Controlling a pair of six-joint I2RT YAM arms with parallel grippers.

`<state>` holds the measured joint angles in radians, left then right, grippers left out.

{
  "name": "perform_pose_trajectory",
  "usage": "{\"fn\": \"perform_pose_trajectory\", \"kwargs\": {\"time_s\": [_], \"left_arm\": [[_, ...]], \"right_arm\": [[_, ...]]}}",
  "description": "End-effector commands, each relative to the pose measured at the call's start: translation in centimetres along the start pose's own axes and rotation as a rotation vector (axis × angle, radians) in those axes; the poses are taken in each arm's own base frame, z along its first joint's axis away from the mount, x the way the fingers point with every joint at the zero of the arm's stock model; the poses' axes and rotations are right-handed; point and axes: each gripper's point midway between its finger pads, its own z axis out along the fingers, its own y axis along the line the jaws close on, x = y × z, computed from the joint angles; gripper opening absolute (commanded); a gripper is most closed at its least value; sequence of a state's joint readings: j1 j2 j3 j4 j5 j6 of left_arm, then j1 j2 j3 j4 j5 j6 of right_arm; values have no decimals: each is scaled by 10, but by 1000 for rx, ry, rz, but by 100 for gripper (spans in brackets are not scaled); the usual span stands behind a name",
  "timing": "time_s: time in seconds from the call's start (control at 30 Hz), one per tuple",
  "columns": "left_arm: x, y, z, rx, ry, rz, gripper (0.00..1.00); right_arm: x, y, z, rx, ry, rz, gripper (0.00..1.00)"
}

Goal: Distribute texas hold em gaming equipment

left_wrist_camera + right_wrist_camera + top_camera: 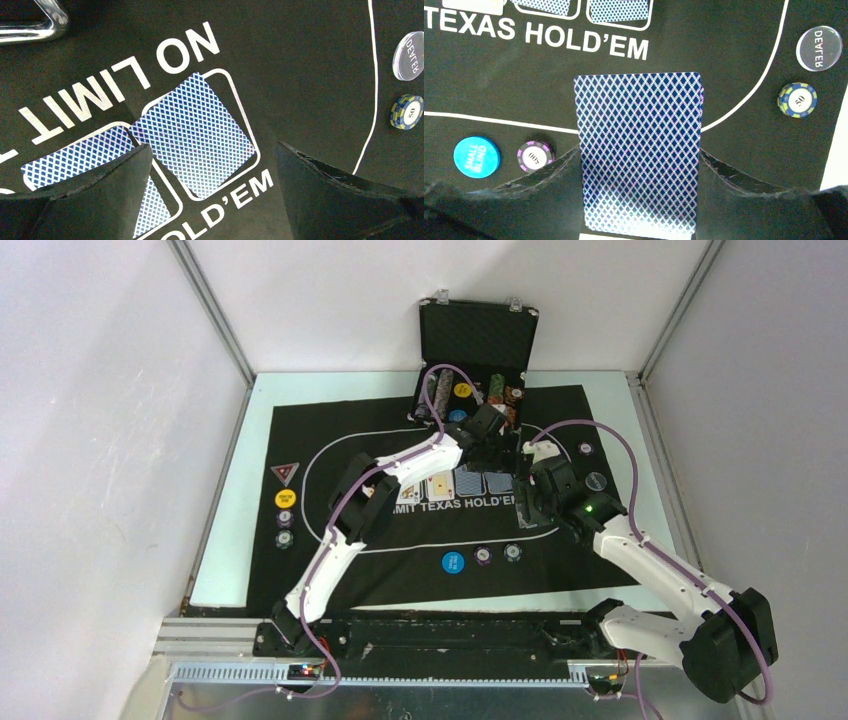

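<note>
Left gripper (212, 150): released, over blue-backed paper card (192, 135) on black felt mat (300, 75)
Right gripper (639, 152): grasping blue lattice-backed playing card (639, 110)

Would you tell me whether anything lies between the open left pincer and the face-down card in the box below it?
Nothing visible does. The left pincer hangs open over the face-down card, which lies uncovered on the mat; the neighbouring card sits beside it, partly hidden by the pincer.

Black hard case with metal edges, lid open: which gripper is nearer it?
Left. The left gripper hovers just before the black hard case, over the laid-out cards; the right gripper holds a blue-backed card nearer the robot.
</note>
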<state>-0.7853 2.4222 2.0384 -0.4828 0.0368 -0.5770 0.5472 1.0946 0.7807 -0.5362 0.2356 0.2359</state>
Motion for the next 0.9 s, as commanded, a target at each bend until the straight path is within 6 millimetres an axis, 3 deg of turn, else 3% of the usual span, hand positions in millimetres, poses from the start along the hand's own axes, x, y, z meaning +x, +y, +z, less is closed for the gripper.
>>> {"fn": "perform_pose_trajectory", "kwargs": {"time_s": [0.0,0.4,0.6,0.73,0.87], "left_arm": [[-1,-3,5,-7,-1,1,100],[-4,-8,7,13,1,7,100],[-17,-12,0,17,-33,26,100],[-31,-20,-11,36,-71,45,100],[-63,-38,-36,88,-145,74,100]], "right_arm": [[-17,0,-1,6,-66,27,0],[-18,-1,-1,7,-67,27,0],[-18,-1,-2,8,-68,28,0],[-18,-1,-2,10,-70,31,0],[-19,-2,-3,14,-77,31,0]]}}
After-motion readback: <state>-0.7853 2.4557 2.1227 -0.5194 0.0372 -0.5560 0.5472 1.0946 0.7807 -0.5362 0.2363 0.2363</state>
